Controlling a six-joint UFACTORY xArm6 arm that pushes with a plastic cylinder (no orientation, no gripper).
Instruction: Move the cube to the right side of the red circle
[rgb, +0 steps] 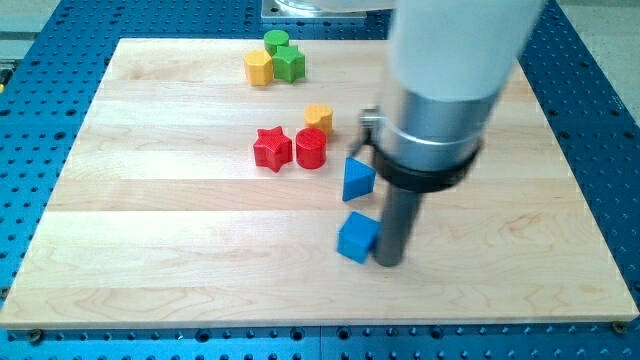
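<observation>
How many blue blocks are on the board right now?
2. The blue triangle sits right of the red circle; the blue cube lies below it, against my tip. The arm could hide more.

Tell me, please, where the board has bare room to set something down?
Free: the view's left half below the red star, and the bottom strip. Crowded: the middle, where red cylinder, blue triangle and blue cube cluster, my tip right of the cube.
</observation>
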